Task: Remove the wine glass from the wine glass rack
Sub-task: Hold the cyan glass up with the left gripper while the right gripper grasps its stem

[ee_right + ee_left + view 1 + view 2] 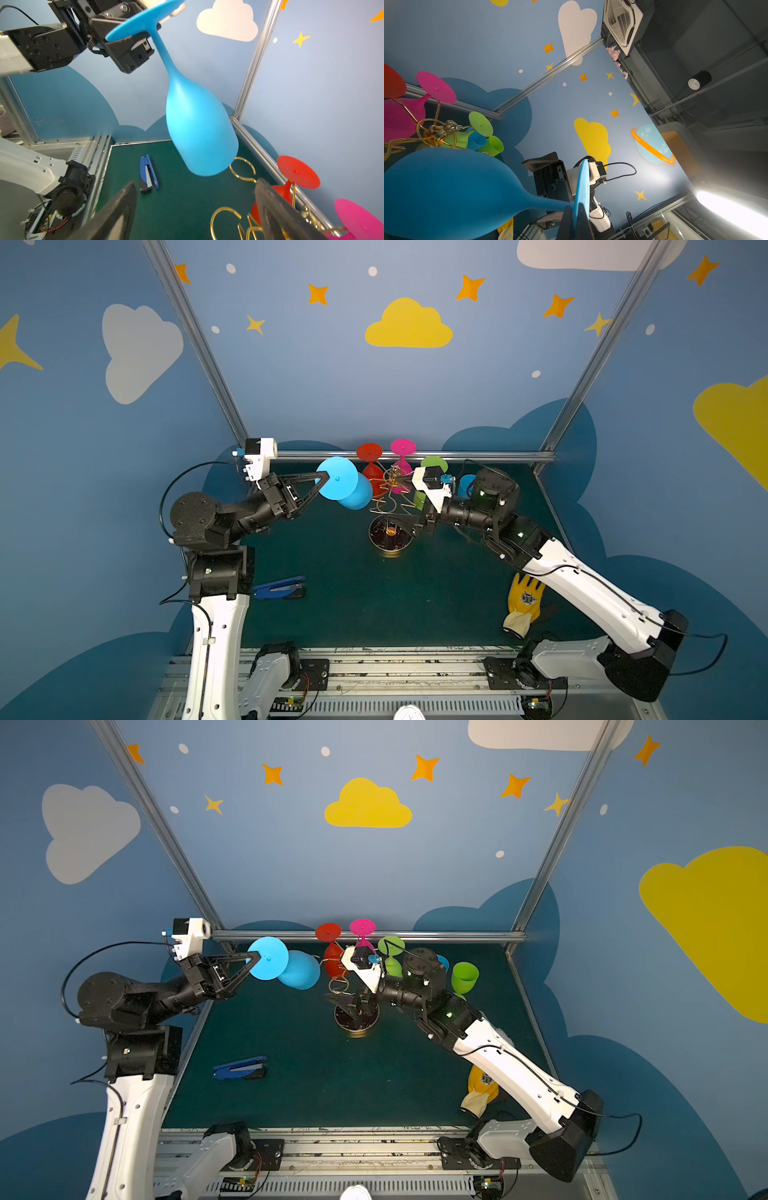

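The left gripper (326, 479) pinches the foot of the blue wine glass (353, 494), hanging upside down just beside the wine glass rack (389, 537) near the table's (353, 605) back edge, while the right gripper (195, 182) gapes empty.

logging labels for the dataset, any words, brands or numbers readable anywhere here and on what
No text can be read in any view.
yellow glove: a dark printed emblem, too blurred to read.
blue stapler: no label visible.

The wine glass (353, 493) hangs left of the wine glass rack (380, 533), stapler (278, 588) front-left, glove (524, 601) front-right.
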`<action>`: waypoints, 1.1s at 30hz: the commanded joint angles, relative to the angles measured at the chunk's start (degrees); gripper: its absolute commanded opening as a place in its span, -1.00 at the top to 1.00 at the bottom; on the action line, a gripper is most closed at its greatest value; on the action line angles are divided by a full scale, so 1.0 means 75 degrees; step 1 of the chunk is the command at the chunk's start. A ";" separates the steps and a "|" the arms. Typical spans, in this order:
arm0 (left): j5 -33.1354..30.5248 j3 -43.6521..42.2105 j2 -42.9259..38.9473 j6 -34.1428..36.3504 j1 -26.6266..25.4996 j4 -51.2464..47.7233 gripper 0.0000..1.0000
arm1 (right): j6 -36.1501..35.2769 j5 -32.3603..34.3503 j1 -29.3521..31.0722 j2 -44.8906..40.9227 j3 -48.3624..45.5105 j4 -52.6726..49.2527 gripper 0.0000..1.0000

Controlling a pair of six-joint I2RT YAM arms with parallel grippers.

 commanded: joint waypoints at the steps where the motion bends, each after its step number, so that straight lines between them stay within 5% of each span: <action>1: -0.0257 -0.0095 0.0011 0.0114 -0.0218 0.0108 0.94 | -0.0272 0.0008 0.0084 0.0266 0.0392 0.0732 -0.76; 24: -0.0577 -0.0206 0.0193 -0.0204 -0.0899 0.0700 0.94 | -0.0168 -0.0173 0.0627 0.1999 0.1453 0.0636 -0.75; 33: -0.0600 -0.0210 0.0306 -0.0511 -0.0944 0.1175 0.94 | -0.0010 0.0067 0.0655 0.1842 0.1165 0.0622 -0.41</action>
